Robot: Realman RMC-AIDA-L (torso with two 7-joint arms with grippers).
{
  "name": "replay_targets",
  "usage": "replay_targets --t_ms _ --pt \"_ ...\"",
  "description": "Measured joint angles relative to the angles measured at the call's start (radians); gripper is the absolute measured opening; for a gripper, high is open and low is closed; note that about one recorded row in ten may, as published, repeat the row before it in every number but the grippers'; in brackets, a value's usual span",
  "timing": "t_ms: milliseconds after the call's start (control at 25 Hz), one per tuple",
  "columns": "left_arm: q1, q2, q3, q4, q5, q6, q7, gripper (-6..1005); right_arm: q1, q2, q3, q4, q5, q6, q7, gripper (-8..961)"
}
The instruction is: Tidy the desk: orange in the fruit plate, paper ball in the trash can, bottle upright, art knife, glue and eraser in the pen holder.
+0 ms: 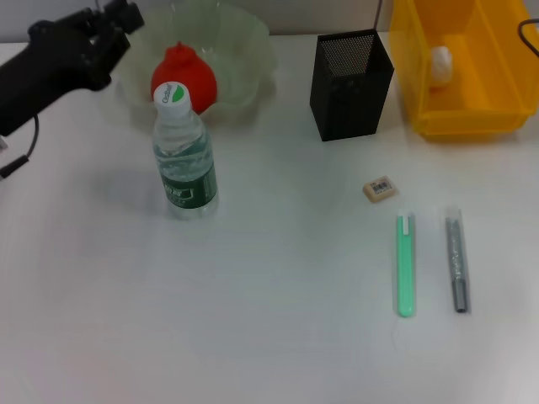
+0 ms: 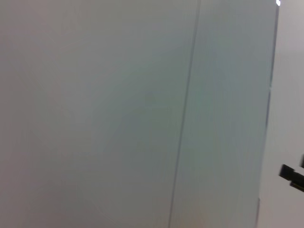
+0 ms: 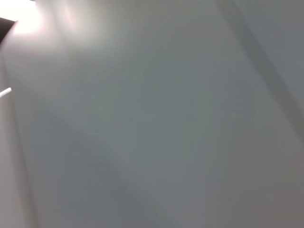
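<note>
The orange (image 1: 187, 74) lies in the pale-green fruit plate (image 1: 249, 52) at the back. In front of it the bottle (image 1: 184, 162) stands upright, white cap on top. A paper ball (image 1: 440, 65) rests inside the yellow trash can (image 1: 472, 111) at the back right. Next to that stands the black mesh pen holder (image 1: 350, 82). The beige eraser (image 1: 381, 188) lies on the table, with a green stick (image 1: 406, 263) and a grey stick (image 1: 456, 262) nearer me; which is the art knife and which the glue I cannot tell. My left gripper (image 1: 118, 17) hovers at the plate's left rim.
The white table (image 1: 253, 320) spreads wide in front of the bottle and the sticks. My black left arm (image 1: 50, 71) reaches in from the left edge. Both wrist views show only a blank grey surface. The right arm is out of view.
</note>
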Motion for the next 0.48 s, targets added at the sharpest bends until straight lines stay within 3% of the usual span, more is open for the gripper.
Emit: replay_targets --t_ms 40,120,160,200,360,400,440,480 --pt "0.000 0.000 0.000 0.000 0.000 0.000 0.000 144 0.000 0.000 0.000 0.000 0.000 0.000 0.000 723" --pt "-0.003 0.000 -0.013 -0.001 -0.006 0.001 -0.001 162 -0.012 0.002 -0.005 -0.187 -0.172 0.000 0.176 723" --pt "-0.003 0.000 -0.013 -0.001 -0.006 0.001 -0.001 171 -0.012 0.002 -0.005 -0.187 -0.172 0.000 0.176 723" --pt "-0.004 -0.001 -0.020 -0.001 -0.009 0.001 -0.002 180 -0.013 0.003 -0.012 -0.331 -0.307 -0.002 0.314 723" --pt "-0.005 -0.002 -0.030 -0.004 -0.010 -0.006 -0.002 321 -0.003 0.004 -0.047 -0.529 -0.508 -0.001 0.498 723" --pt "-0.005 -0.004 -0.046 -0.014 -0.010 -0.008 -0.001 346 0.011 0.004 -0.077 -0.652 -0.655 -0.005 0.637 723" --pt "-0.005 -0.004 -0.046 -0.014 -0.010 -0.008 -0.001 372 0.011 0.004 -0.077 -0.652 -0.655 -0.005 0.637 723" --pt "-0.006 -0.004 -0.056 -0.021 -0.010 -0.010 -0.001 397 0.035 0.004 -0.112 -0.762 -0.808 -0.014 0.791 723"
